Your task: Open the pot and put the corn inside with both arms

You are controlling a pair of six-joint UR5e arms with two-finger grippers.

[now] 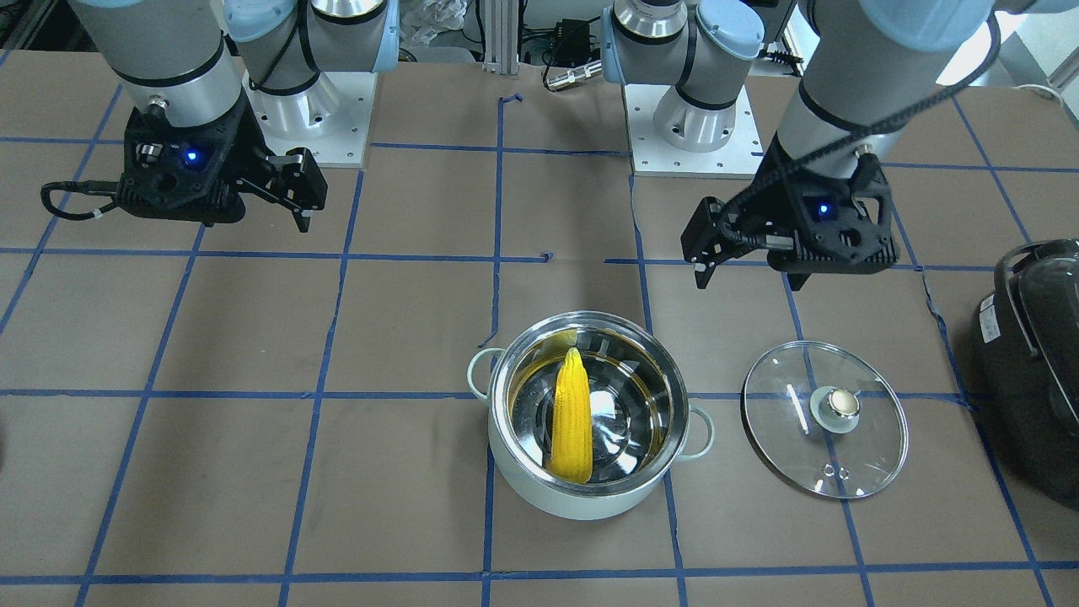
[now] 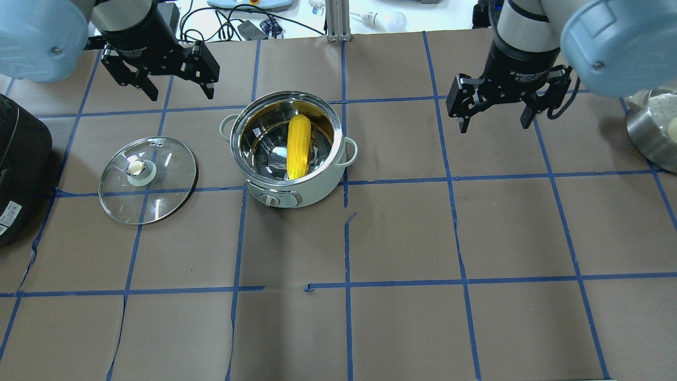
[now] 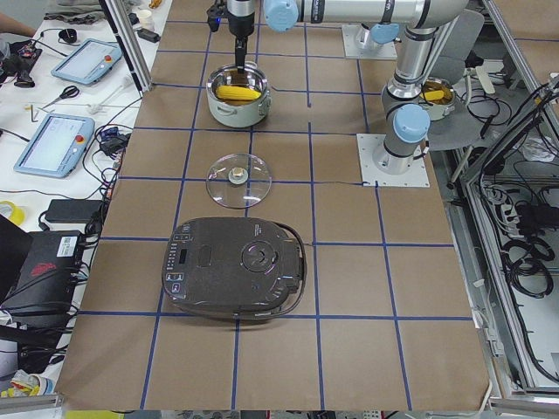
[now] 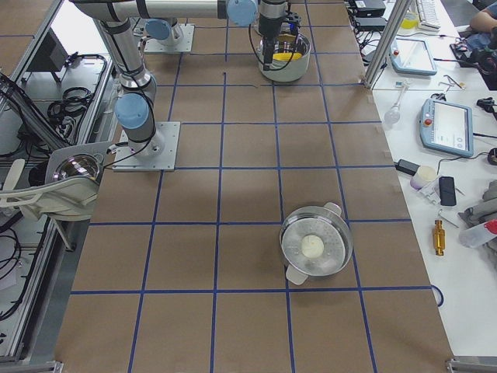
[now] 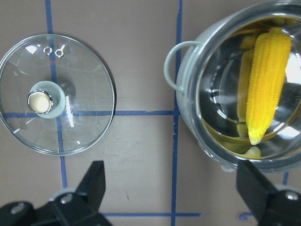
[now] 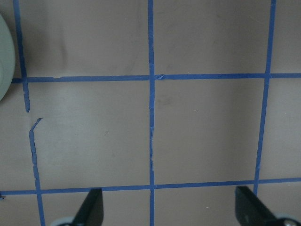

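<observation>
The mint-green pot (image 2: 291,191) stands uncovered near the table's middle, and the yellow corn (image 2: 299,145) lies inside it on the steel bottom. The glass lid (image 2: 169,182) lies flat on the table beside the pot, knob up. My left gripper (image 2: 181,96) hangs open and empty above the table beyond the pot and lid. My right gripper (image 2: 494,127) hangs open and empty well to the pot's other side. The left wrist view shows the lid (image 5: 84,108), the pot (image 5: 190,110) and the corn (image 5: 265,80) below the open fingers (image 5: 94,183). The front view shows the corn (image 1: 571,417) in the pot (image 1: 573,497).
A large black appliance (image 2: 21,159) sits at the table's left end, close to the lid. A steel bowl (image 2: 650,132) holding a white ball stands at the right edge. Blue tape lines grid the brown table cover (image 2: 402,238).
</observation>
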